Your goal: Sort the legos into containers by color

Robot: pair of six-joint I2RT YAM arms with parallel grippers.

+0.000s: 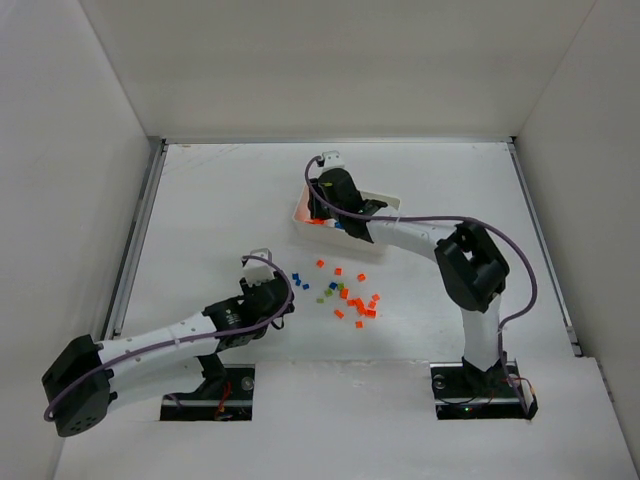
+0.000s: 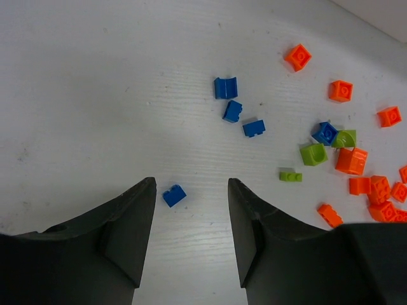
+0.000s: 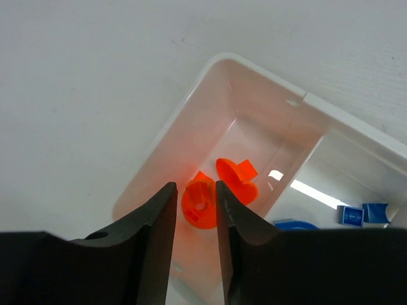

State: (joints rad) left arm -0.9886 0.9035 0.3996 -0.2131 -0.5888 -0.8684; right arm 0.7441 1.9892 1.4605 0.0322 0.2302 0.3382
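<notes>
Fingers of the left gripper (image 2: 191, 185) stand wide apart just above the white table (image 2: 95, 76), at the bottom of the left wrist view, and a small blue brick (image 2: 173, 195) lies flat between them, touching neither. Farther up, three more blue bricks (image 2: 225, 87) sit close together near the middle of the frame. To the right of them the loose legos (image 2: 351, 160) spread in a cluster, mostly orange with a few green ones (image 2: 313, 154). Beyond the cluster, at the top centre of the overhead view, the right gripper (image 3: 195, 185) hangs over the end compartment of the white tray (image 3: 191, 127). Its jaws are narrow, with a round orange piece (image 3: 198, 204) between them; I cannot tell whether it is gripped. A second orange piece (image 3: 238, 181) lies on that compartment's floor, and blue pieces (image 3: 350, 215) lie in the next compartment.
</notes>
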